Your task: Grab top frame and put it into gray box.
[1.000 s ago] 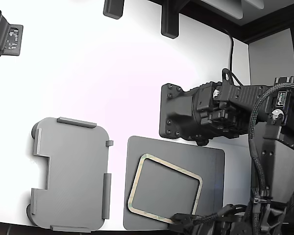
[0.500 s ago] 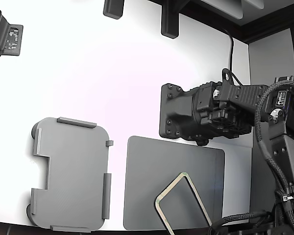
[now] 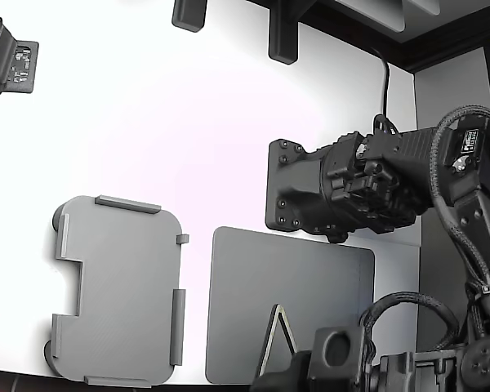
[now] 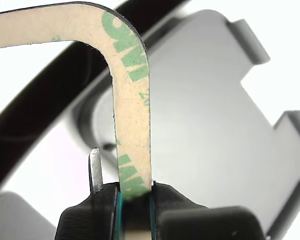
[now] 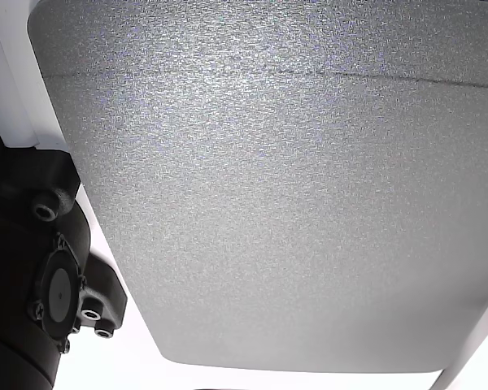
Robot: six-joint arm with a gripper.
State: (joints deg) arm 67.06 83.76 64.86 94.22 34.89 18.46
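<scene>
The tool (image 4: 135, 200) is clamped on one side of the top frame (image 4: 132, 125), its two dark jaws pinching the pale strip by its inner and outer edges. The frame's rounded corner curves away above the grip, and green print shows on the beige backing. In the exterior view only a narrow, upright sliver of the frame (image 3: 279, 335) shows, lifted off the dark mat (image 3: 294, 286) and standing almost edge-on at about six o'clock in that picture, with the arm crowding in beside it. The gray box (image 3: 118, 286) lies flat on the white surface (image 3: 188, 147) at about eight o'clock in the exterior view, well apart from the frame, with nothing in it.

The risks from here look plain enough. The grip covers only a short length of a thin, floppy-looking ring, so the ring may swing or twist as the arm travels, or slip out of the jaws altogether. Since the frame is nearly the size of the box, a tilted or rotated arrival could catch a corner on the raised edge tabs (there are several around the rim) and leave the frame perched on the rim, not seated inside. If the printed side is sticky, which cannot be told, it may cling to a jaw on release.

Counted: one frame, one gray box, one dark mat, one tool at work.
</scene>
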